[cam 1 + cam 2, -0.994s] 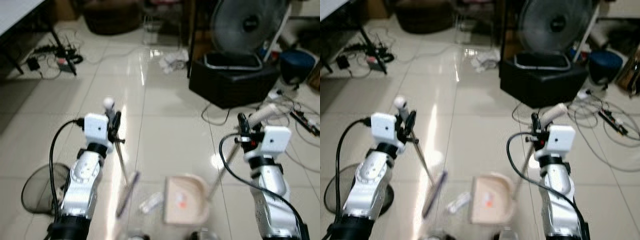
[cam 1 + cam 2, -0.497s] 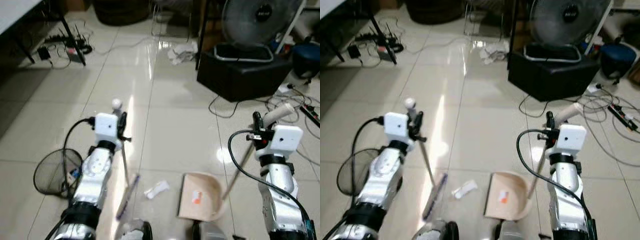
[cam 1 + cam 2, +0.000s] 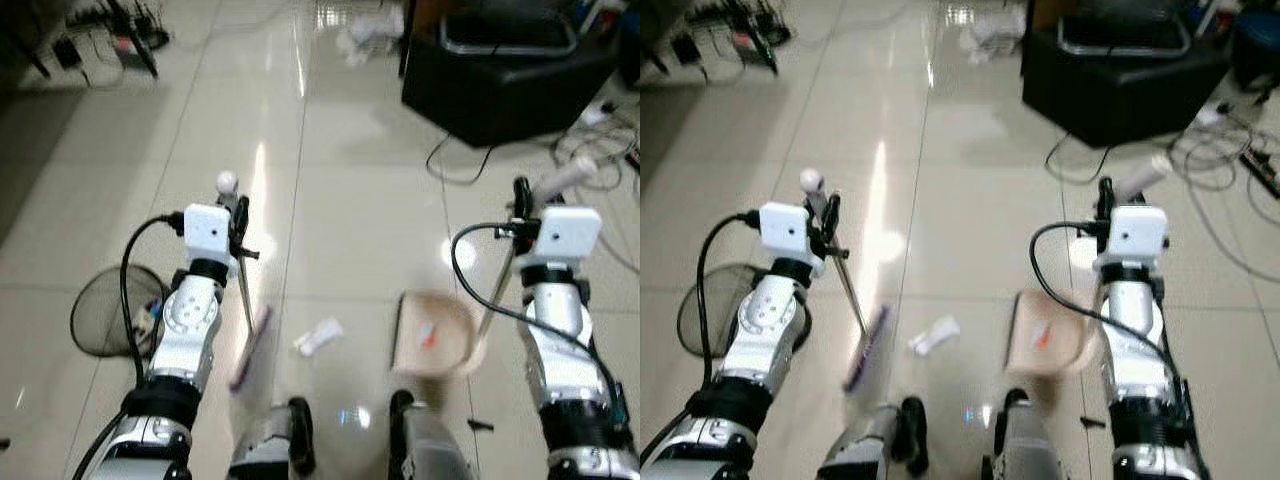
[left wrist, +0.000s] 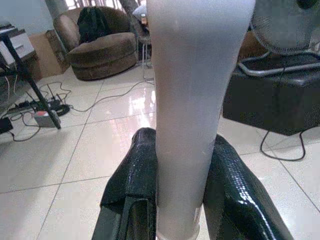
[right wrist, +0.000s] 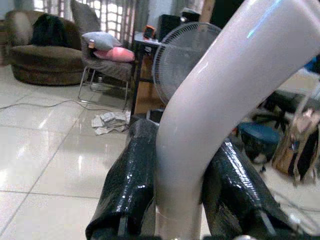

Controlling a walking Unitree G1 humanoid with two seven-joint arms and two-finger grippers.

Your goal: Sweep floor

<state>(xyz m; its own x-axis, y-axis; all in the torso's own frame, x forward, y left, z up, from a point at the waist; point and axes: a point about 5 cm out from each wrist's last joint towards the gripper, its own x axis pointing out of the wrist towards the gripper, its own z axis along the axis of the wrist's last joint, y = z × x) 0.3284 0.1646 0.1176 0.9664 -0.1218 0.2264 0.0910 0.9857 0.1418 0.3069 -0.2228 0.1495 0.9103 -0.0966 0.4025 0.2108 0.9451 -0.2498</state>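
Note:
My left gripper (image 3: 238, 222) is shut on the thin handle of a broom (image 3: 243, 290), whose purple brush head (image 3: 250, 348) rests on the tiled floor. The white handle (image 4: 192, 115) sits clamped between both black fingers (image 4: 132, 185) in the left wrist view. My right gripper (image 3: 520, 200) is shut on the pale handle of a beige dustpan (image 3: 432, 335), which lies on the floor to the right. The curved handle (image 5: 210, 125) is gripped between the fingers (image 5: 131, 182) in the right wrist view. A crumpled white scrap (image 3: 318, 335) lies on the floor between brush and dustpan.
A black mesh bin (image 3: 108, 318) stands at my left side. A black box (image 3: 505, 70) with a fan on it sits far right, with cables (image 3: 470, 160) trailing over the floor. More crumpled paper (image 3: 370, 35) lies far ahead. My two feet (image 3: 290, 450) show at the bottom.
The camera has tilted down and moved forward, so the whole scene shifted. The dustpan now sits further right of the scrap, and its pan looks blurred from motion.

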